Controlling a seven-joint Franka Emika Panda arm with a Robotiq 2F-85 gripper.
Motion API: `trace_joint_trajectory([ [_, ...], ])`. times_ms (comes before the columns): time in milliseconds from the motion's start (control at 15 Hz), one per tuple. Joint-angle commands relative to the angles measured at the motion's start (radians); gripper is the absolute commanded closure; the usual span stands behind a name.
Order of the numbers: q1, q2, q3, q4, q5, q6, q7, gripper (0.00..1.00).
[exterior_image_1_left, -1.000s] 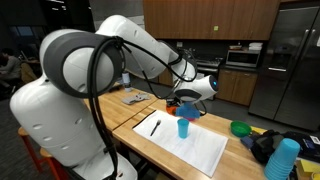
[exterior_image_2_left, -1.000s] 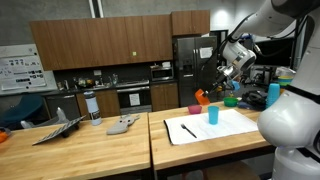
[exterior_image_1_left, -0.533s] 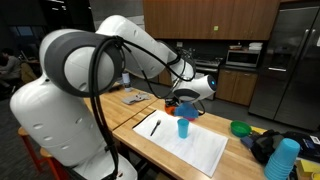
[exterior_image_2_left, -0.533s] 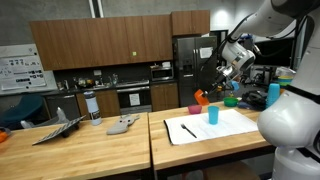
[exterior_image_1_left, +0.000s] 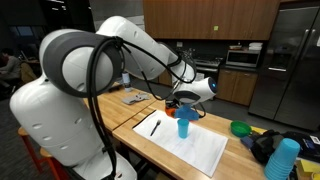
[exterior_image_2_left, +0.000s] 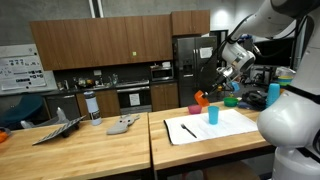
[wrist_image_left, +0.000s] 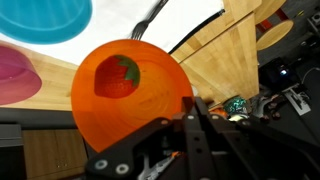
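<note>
Orange bowl (wrist_image_left: 130, 125) is pinched at its rim by the fully closed gripper (wrist_image_left: 195, 108) and held raised near the blue cup (exterior_image_1_left: 183, 127). The bowl could be dropped through a thin-rim slip, or the cup knocked over.

A cup (exterior_image_1_left: 183, 128) and fork (exterior_image_1_left: 155, 127) rest on the sheet (exterior_image_1_left: 203, 150), the bowl (wrist_image_left: 125, 90) nearby in the pincer (wrist_image_left: 192, 112).

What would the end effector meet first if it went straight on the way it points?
The orange bowl, which the end effector seems to grip by the rim; beyond that, likely the wooden table.
</note>
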Motion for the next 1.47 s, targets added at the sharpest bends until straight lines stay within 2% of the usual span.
trace_joint_trajectory([
  [0, -0.031, -0.023, 0.005, -0.022, 0.007, -0.006, -0.006, 0.99],
  [400, -0.050, -0.021, -0.005, -0.032, 0.022, -0.016, -0.020, 0.99],
  [800, -0.063, -0.005, -0.023, -0.020, 0.066, -0.097, -0.060, 0.99],
  [1400, -0.091, -0.005, -0.031, -0.015, 0.055, -0.141, -0.071, 0.99],
])
